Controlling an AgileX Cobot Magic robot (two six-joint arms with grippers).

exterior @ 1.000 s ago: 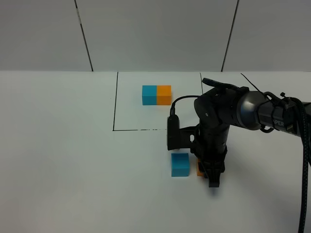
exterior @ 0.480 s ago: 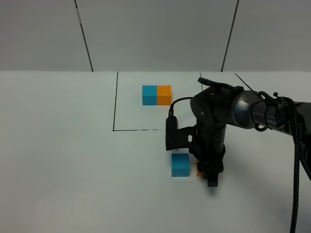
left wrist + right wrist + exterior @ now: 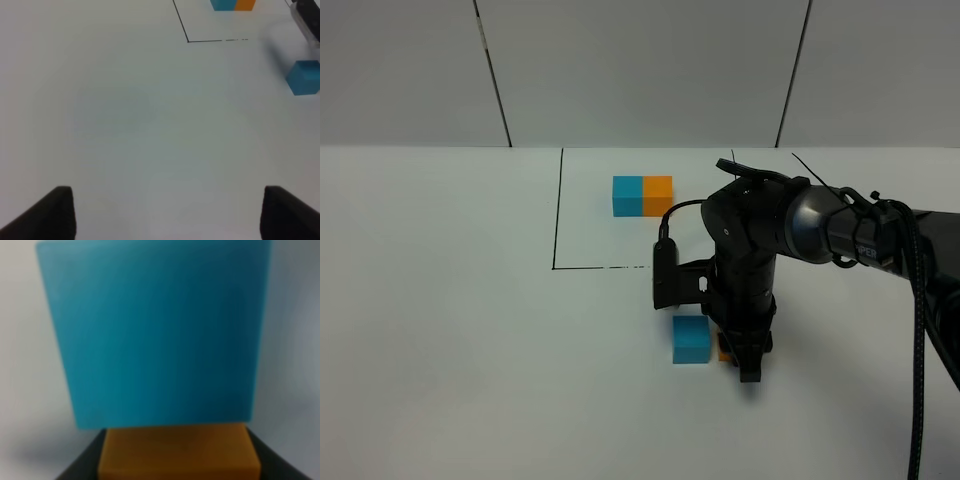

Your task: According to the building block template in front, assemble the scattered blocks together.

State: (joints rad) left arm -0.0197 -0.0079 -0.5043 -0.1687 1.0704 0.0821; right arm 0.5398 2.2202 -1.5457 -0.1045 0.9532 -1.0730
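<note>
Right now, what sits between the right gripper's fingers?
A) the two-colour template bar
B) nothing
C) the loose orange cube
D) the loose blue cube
C: in the right wrist view the orange cube sits between the dark fingers of the right gripper, while the blue cube lies just ahead of it, outside the grip.

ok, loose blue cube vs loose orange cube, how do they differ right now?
Colour: blue cube is cyan, orange cube orange.
Grip: orange cube sits in the shut right claw; blue cube stands free.
View: from the high camera blue cube shows whole, orange cube is mostly hidden by the claw.
Shared: plain cubes, next to each other.
</note>
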